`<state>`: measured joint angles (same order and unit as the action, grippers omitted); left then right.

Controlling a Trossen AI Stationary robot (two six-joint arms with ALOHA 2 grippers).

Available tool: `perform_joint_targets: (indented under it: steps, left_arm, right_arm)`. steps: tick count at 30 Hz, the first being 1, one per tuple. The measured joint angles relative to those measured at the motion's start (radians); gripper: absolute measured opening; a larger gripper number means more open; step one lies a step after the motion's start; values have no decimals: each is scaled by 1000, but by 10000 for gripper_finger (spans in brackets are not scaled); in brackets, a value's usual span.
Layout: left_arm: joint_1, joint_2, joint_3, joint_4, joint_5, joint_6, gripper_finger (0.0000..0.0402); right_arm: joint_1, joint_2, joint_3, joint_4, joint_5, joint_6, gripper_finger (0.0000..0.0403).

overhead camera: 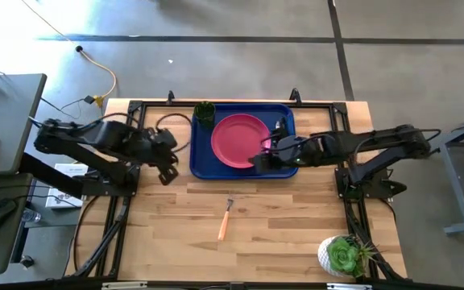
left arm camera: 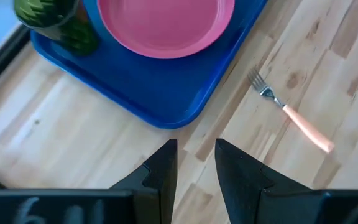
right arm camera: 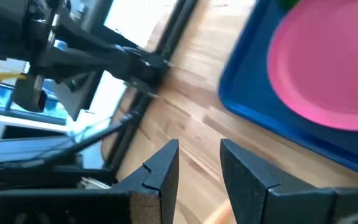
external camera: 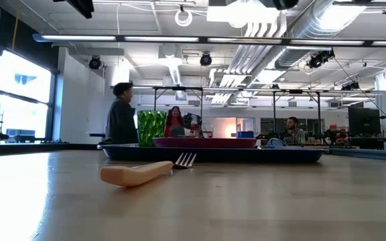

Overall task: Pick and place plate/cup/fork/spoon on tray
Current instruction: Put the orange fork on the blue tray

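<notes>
Blue plastic, rectangular and round-cornered, the tray (overhead camera: 200, 165) sat at the far middle of the wooden tabletop (overhead camera: 280, 234), and it already carried three of the four items. Starting at the left, the left gripper (overhead camera: 167, 167) hung just off the tray's left edge with its fingers (left arm camera: 161, 167) a narrow gap apart and nothing between them. Next came the small translucent green cup (overhead camera: 205, 111), standing in the tray's far left corner, and beside it the round flat pink-magenta plate (overhead camera: 239, 141) lay near the tray's centre. By my judgement the plate, cup and spoon were done.

On the bare wood well in front of the tray lay the slim fork with silver tines and an orange handle (overhead camera: 225, 220), untouched and waiting to be picked up. Further right, the right gripper (overhead camera: 263, 158) hovered over the tray's near right part beside the plate, its fingers (right arm camera: 160, 171) apart and empty in the right wrist view.

The spoon lay on the tray to the right of the plate, partly hidden under the right arm. At the near right corner stood a green succulent in a white pot (overhead camera: 343, 256), no part of the job.
</notes>
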<state>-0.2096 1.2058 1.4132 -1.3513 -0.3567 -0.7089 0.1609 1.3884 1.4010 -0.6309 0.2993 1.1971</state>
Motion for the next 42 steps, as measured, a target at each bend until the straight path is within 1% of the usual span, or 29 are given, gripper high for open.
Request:
perform_joint_targets:
  steps: [4,8,11,15,17,19,23,26,28,30,32,37,39,42]
  left_arm:
    - [0,-58,-1,-47,-2,41,99]
    - [0,-116,0,-91,-30,52,99]
    - [0,-159,0,-124,-49,51,99]
    - [0,-209,0,-147,-50,52,99]
    - [0,-230,0,-155,-51,51,99]
    - [0,-249,0,-157,-51,58,99]
    - [0,-279,0,-161,-52,92,99]
    - [0,-297,0,-167,-53,94,99]
    - [0,-303,0,-170,-57,93,99]
    - [0,-308,0,-171,-60,94,99]
    - [0,-313,0,-171,-66,94,99]
    - [0,-319,0,-171,-84,124,99]
    - [0,-319,0,-171,-84,130,99]
    - [0,-319,0,-171,-84,132,99]
  right_arm:
    - [-3,56,0,163,10,-29,110]
    - [-10,93,0,296,41,-51,110]
    - [-10,108,0,379,53,-55,110]
    - [-7,123,-1,469,86,-65,110]
    - [2,128,-1,499,93,-79,110]
    - [4,142,0,568,93,-92,110]
    - [12,177,15,610,93,-104,110]
    - [14,220,75,602,82,-107,110]
    - [14,256,135,566,61,-116,110]
    - [14,302,213,489,35,-103,110]
    - [14,348,294,366,16,-77,110]
    - [15,457,492,35,14,25,110]
    - [18,497,546,-82,15,76,110]
    - [23,541,594,-194,12,155,110]
